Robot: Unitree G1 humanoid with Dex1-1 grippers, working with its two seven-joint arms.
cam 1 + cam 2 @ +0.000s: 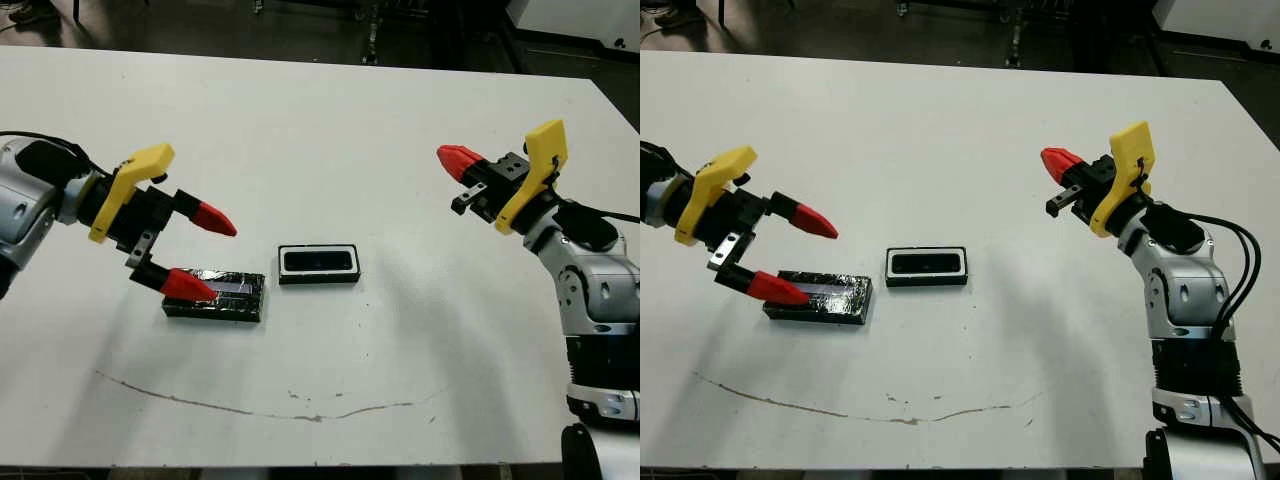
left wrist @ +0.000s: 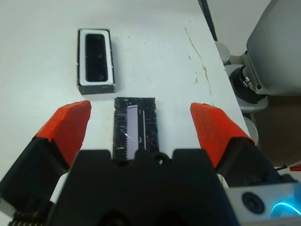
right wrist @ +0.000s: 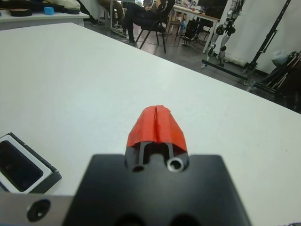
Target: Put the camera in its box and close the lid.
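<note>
left gripper (image 1: 200, 252): wide open, nothing in it. It sits over the left end of the lid, one red finger (image 1: 214, 219) on the far side and the other (image 1: 187, 285) over the lid's near-left corner. Can't tell if that one is touching the wrap.

lid (image 1: 220, 295): flat on the table (image 1: 330, 120), glossy black with crinkly wrap and a pale stripe down its top. In the left wrist view it lines up right between the two spread fingers.

box (image 1: 319, 264): just right of the lid, close but not touching, black walls and white lining, open side up.

camera (image 2: 96, 57): already lying down in the box, dark bar filling the white lining.

table mark (image 1: 250, 405): thin brownish scuff line curving along the near edge.

right gripper (image 1: 458, 160): way off to the right, well apart from the box, up above the table, red tips pressed together and holding nothing.
</note>
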